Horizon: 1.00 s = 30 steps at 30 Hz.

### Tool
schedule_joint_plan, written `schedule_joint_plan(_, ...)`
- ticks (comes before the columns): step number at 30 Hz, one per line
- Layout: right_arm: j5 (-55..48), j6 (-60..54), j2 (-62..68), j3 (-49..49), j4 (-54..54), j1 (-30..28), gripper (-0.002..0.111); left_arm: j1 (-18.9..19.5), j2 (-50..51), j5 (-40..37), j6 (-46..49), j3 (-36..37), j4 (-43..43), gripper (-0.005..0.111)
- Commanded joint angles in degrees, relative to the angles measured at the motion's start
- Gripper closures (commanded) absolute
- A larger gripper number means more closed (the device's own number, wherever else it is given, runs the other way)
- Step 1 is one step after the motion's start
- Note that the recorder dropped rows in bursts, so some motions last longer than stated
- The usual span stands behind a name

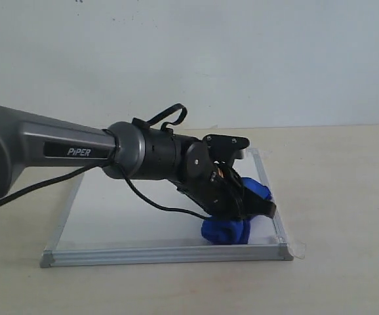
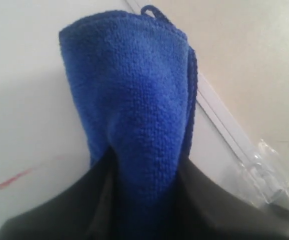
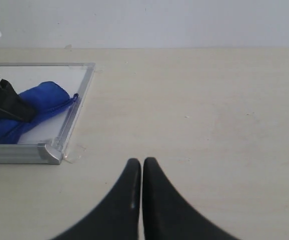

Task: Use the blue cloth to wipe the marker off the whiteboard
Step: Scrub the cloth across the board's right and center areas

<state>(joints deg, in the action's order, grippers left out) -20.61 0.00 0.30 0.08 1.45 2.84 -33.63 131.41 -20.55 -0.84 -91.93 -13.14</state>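
The whiteboard [image 1: 111, 210] lies flat on the table, silver-framed. My left gripper [image 1: 245, 210] is shut on the blue cloth [image 1: 229, 228], pressing it onto the board near its front right corner. In the left wrist view the blue cloth [image 2: 134, 110] fills the middle, pinched between the dark fingers [image 2: 49, 215]. A short faint red trace of the marker [image 2: 14, 178] shows on the board beside the cloth. The right wrist view has the whiteboard [image 3: 77, 107], the blue cloth [image 3: 39, 100], and my right gripper [image 3: 142, 162] shut and empty over bare table, off the board.
The whiteboard's frame edge [image 2: 224, 125] runs close to the cloth, with a clear tape tab [image 2: 264, 170] at the corner. The beige table [image 1: 347, 197] stretches to the right of the board. A pale wall [image 1: 242, 59] stands behind.
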Motion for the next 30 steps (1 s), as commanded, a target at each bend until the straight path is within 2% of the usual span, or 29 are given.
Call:
schedule_joint_plan(1,0.12,0.0,-0.3,-0.08,-0.28,-0.29,0.107,4.96,0.13,-2.38,-0.07,-0.09,0.94,0.103)
schedule_joint_plan(6,0.12,0.0,-0.3,-0.08,-0.28,-0.29,0.107,10.26,-0.57,-5.56,-1.99,-0.09,0.94,0.103)
schedule_joint_plan(9,0.12,0.0,-0.3,-0.08,-0.28,-0.29,0.107,11.35,-0.44,-8.12,-2.83,-0.09,0.94,0.103)
schedule_joint_plan(13,0.12,0.0,-0.3,-0.08,-0.28,-0.29,0.107,8.54,-0.3,-8.34,-1.02,-0.09,0.49,0.103)
schedule_joint_plan(20,0.12,0.0,-0.3,-0.08,-0.28,-0.29,0.107,-1.08,-0.51,-5.99,9.35,-1.21,-7.22,0.103)
schedule_joint_plan(22,0.12,0.0,-0.3,-0.08,-0.28,-0.29,0.107,-2.82,-0.28,-5.58,11.37,-1.91,-7.22,0.103)
schedule_joint_plan(25,0.12,0.0,-0.3,-0.08,-0.28,-0.29,0.107,-2.73,-0.15,-4.52,11.23,-2.04,-6.7,0.103)
schedule_joint_plan(30,0.12,0.0,-0.3,-0.08,-0.28,-0.29,0.107,2.44,-0.02,-6.49,3.91,-1.94,1.33,0.103)
